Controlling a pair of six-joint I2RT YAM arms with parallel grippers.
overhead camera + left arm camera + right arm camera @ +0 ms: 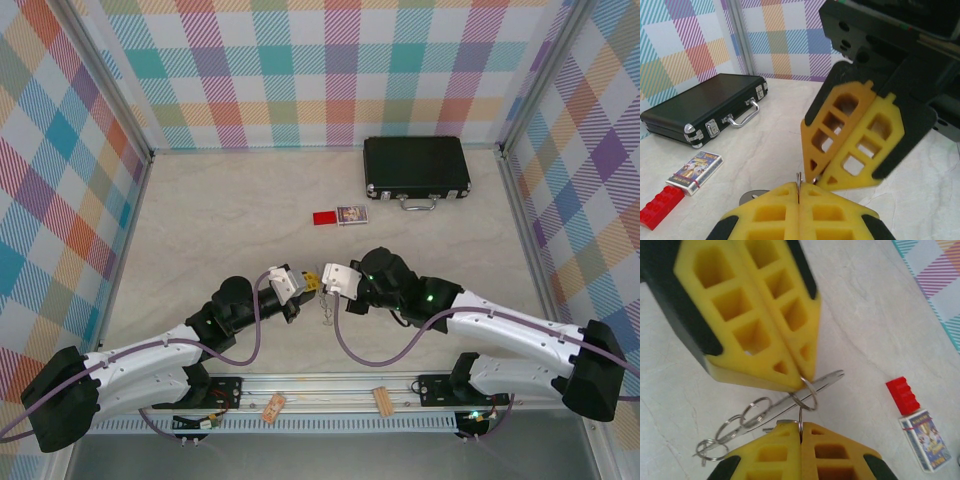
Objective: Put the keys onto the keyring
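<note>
Left gripper (308, 284): found tip to tip with the right gripper (325, 280) over the middle of the table (220, 230). Its yellow fingers (740, 305) are pressed together, and a small ring (806, 393) is pinched at their very tip.
Right gripper, grip: its fingers (835, 455) are likewise pressed together. A thin metal piece (800, 420), seen edge-on, is clamped between them. The piece rises to meet the small ring; whether it belongs to that ring cannot be told.
Keyring (835, 376): a long, thin grey loop, seen slantwise just under the two tips and threaded through the small ring. From above it is noted as a faint glint just on the near side of the meeting point. Contact with the table cannot be judged.
Other rings (754, 411): several are strung along the lower end of the loop.
Black case (415, 165): closed, set at the far right of the table, silver handle turned toward the arms.
Red block (324, 217): laid just beside a small card box (352, 215), between the case and the grippers, well apart from both tips.
Wooden blocks (272, 407): two are seen on the rail at the near edge, between the arm bases.
</note>
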